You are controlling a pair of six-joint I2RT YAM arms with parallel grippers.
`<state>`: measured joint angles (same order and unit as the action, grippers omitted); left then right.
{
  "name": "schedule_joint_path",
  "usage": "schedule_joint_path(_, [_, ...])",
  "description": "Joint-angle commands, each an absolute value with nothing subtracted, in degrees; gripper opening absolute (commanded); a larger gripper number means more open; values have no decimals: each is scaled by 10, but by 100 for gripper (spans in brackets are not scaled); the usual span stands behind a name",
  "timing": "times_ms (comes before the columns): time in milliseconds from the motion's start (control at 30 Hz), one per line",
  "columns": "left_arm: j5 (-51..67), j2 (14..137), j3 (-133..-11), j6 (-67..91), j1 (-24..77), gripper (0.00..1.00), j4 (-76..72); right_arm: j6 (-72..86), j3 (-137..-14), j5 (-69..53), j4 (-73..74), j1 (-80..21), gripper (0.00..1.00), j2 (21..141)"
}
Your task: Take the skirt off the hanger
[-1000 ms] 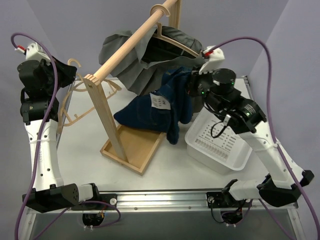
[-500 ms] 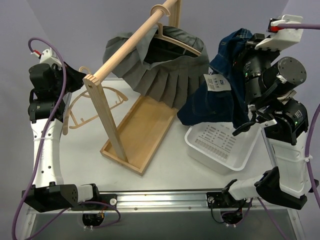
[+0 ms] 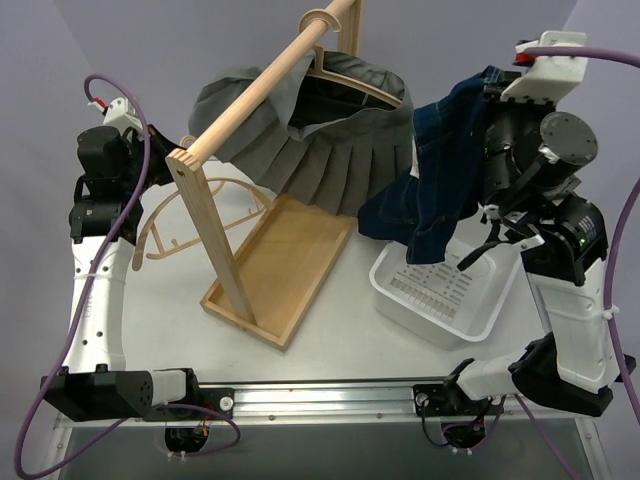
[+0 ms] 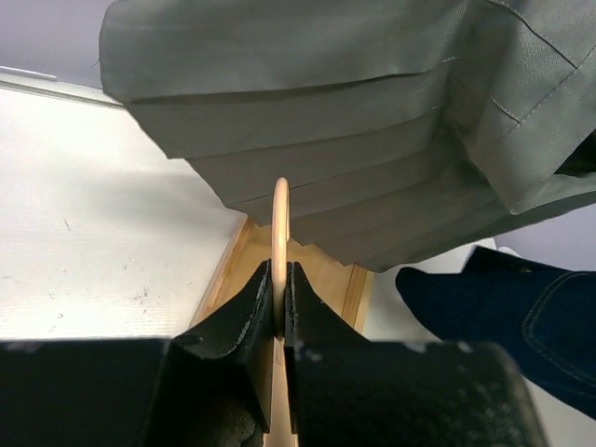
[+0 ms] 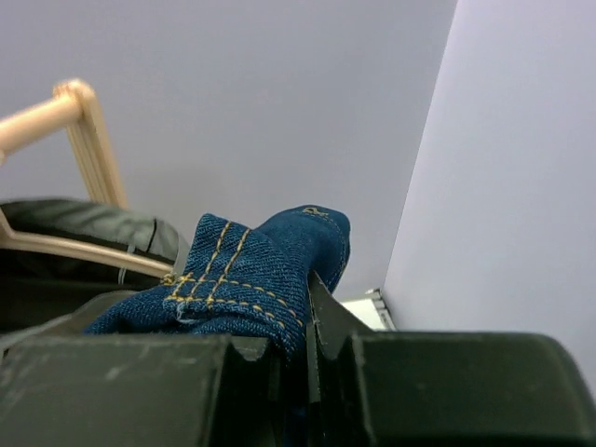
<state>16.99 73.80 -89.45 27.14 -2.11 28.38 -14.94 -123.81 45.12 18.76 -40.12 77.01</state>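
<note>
Since the denim skirt [image 3: 440, 185] hangs free of any hanger, the removal itself is judged complete. The right pincer [image 3: 488, 95] is clamped on the stitched waistband [image 5: 233, 270], as the right wrist view confirms. It holds the garment aloft over the white basket [image 3: 480, 318] at the right of the desk [image 3: 330, 350]. The lower hem dangles close to the basket's far rim; whether it touches cannot be told. The left pincer [image 4: 279, 289] is closed on the thin edge of a bare wooden hanger [image 3: 190, 215], held to the left of the wooden rack [image 3: 215, 240] and well apart from the skirt. A grey pleated skirt [image 3: 330, 170] hangs on a second hanger [image 3: 350, 85] from the rail [image 3: 265, 85]; whether it falls within the task cannot be determined. Outstanding, by judgement: lowering and releasing the denim skirt, likely into the basket, and disposing of the empty hanger. Risk noted: loose fabric may drape over the basket's rim instead of landing inside.
</note>
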Motion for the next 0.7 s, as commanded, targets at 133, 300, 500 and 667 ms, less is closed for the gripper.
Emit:
schedule_joint_path(133, [166,731,-907,254,-11,2,279,-271,-1318,504,52,-402,0,765])
schedule_joint_path(300, [164,735,-910,245,-11,2,289,-301,-1304,516,32,-406,0,751])
schedule_joint_path(500, [161,744,-914,243,-6,2,292,-319,-1266,534,18,-408,0,737])
schedule_joint_path(667, [157,744,-918,239,13,2,296,-318,-1194,548,-3,-408,0,703])
